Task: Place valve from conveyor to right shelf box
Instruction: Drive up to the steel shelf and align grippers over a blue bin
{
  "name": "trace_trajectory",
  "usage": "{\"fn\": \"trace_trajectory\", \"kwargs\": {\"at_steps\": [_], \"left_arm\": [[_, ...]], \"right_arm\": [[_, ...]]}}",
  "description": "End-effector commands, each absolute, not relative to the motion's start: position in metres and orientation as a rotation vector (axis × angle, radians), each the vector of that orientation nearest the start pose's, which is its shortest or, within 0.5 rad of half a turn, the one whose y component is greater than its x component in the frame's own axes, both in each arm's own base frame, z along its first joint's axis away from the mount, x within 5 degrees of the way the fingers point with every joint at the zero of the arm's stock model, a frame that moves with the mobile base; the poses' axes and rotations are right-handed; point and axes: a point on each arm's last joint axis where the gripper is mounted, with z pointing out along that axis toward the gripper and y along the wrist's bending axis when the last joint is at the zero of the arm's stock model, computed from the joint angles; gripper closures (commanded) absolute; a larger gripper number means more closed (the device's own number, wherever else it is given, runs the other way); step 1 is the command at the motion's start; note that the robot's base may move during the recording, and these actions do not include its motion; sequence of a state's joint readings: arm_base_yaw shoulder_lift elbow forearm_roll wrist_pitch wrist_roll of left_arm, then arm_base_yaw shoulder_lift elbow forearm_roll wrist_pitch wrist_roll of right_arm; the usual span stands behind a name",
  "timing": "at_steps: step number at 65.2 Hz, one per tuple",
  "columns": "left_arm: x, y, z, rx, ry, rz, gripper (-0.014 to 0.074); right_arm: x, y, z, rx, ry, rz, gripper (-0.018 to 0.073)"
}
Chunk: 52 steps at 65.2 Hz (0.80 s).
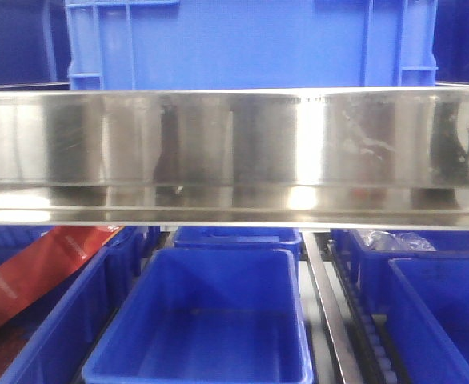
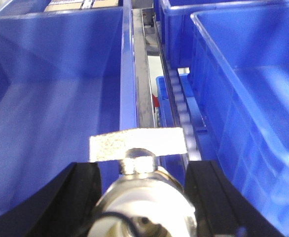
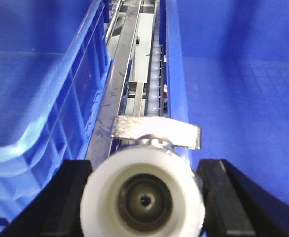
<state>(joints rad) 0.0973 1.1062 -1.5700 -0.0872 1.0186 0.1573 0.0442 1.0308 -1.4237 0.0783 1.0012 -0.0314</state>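
Note:
My left gripper (image 2: 143, 190) is shut on a silvery valve (image 2: 144, 207) with a white end and a flat metal handle (image 2: 137, 143), held above the wall between a large blue box (image 2: 51, 98) and a roller track. My right gripper (image 3: 143, 195) is shut on a second valve (image 3: 142, 197), whose round white end faces the camera, with its handle (image 3: 157, 132) on top. It hangs over the left wall of a deep blue box (image 3: 238, 94). The conveyor belt is out of view. Neither gripper shows in the front view.
A shiny steel shelf rail (image 1: 234, 148) crosses the front view, with a blue crate (image 1: 250, 44) above it and several blue boxes (image 1: 210, 328) below. A red packet (image 1: 34, 272) lies at lower left. Metal rails and white rollers (image 3: 154, 69) run between the boxes.

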Motion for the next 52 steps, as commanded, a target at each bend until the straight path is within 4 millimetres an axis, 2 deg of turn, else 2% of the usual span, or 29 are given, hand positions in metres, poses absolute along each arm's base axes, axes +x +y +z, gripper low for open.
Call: {"fn": "trace_trajectory", "kwargs": {"at_steps": [1,52], "left_arm": [[0.1869,0.0103,0.5115,0.059,1.962,0.051,0.0707],[0.1869,0.0103,0.5115,0.059,1.962,0.051,0.0707]], "right_arm": [[0.1749,0.0130,0.4884,-0.071,1.986,0.093,0.0712],[0.1749,0.0130,0.4884,-0.071,1.986,0.093,0.0712]]}}
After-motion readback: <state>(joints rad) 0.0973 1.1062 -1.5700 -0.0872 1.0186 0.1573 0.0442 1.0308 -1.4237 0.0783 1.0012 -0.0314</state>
